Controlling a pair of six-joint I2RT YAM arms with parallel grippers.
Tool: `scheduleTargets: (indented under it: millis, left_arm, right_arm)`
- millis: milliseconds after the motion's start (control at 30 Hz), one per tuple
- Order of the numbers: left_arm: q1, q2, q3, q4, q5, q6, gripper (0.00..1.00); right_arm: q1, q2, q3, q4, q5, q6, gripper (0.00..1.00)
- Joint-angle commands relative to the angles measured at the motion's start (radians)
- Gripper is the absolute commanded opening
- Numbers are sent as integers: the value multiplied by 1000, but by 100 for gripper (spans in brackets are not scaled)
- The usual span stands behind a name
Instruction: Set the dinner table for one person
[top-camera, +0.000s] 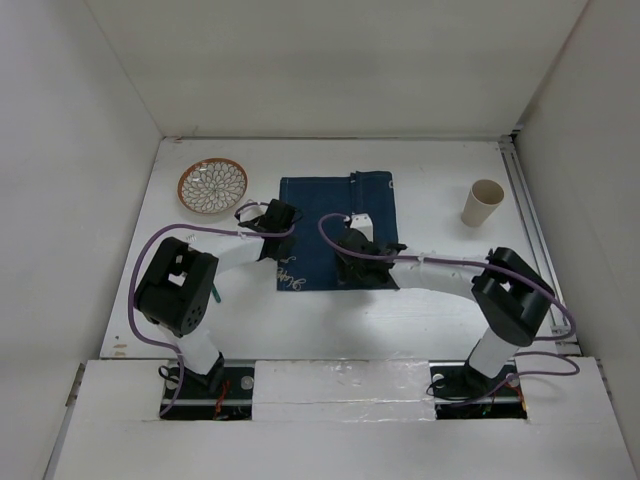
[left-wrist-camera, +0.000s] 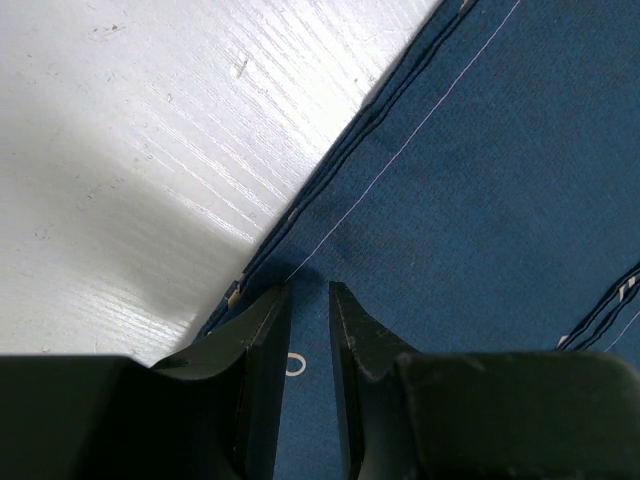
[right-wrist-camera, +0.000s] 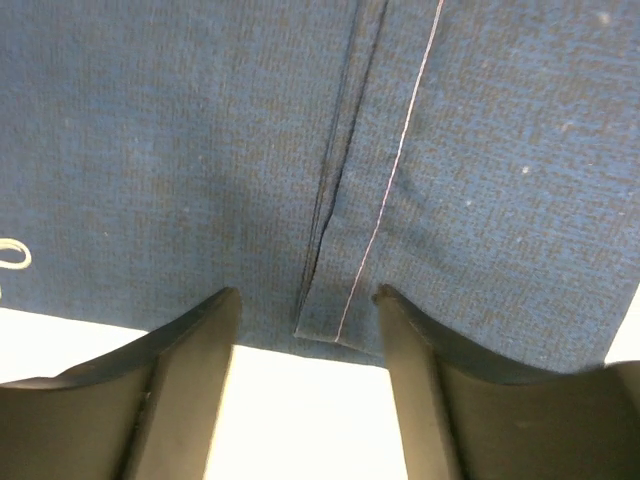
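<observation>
A dark blue cloth mat (top-camera: 335, 215) lies in the middle of the white dinner table (top-camera: 440, 310). My left gripper (top-camera: 286, 220) is low over the mat's left edge. In the left wrist view its jaws (left-wrist-camera: 310, 290) stand narrowly apart over the mat (left-wrist-camera: 480, 180), with flat cloth and a small white stitched ring showing between them and bare table (left-wrist-camera: 150, 130) to the left. My right gripper (top-camera: 352, 262) is low over the mat's near part. In the right wrist view it (right-wrist-camera: 308, 295) is open and empty, straddling a folded hem at the mat's edge (right-wrist-camera: 340, 325).
A patterned brown-rimmed plate (top-camera: 213, 186) sits at the far left of the table. A beige paper cup (top-camera: 484, 203) stands at the far right. White walls enclose the table on three sides. Purple cables loop off both arms.
</observation>
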Motion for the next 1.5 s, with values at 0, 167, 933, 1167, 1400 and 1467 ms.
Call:
scheduleTargets:
  millis: [0,167,933,1167,1400,1467]
  left_arm:
    - [9,15,3,-119,-42,21,20]
    - [9,24,12,-119,-42,21,20]
    - [9,34,39,-149,-55,30,20]
    - [38,34,40,-149,-55,40,20]
    - [38,34,40,-149,-44,40,20]
    - [38,34,40,-139,-44,40,20]
  right_arm:
    - [-5,-17,2,-1,32,-2,61]
    - [-5,31,2,17,6,-11,49]
    - [-46,-87,-14,-15,103,35,0]
    - [-238,-307,-191,37,103,177,0]
    - [-476,-546,-364,70,16,233,0]
    - [-522,-613,-405,49,15,282,0]
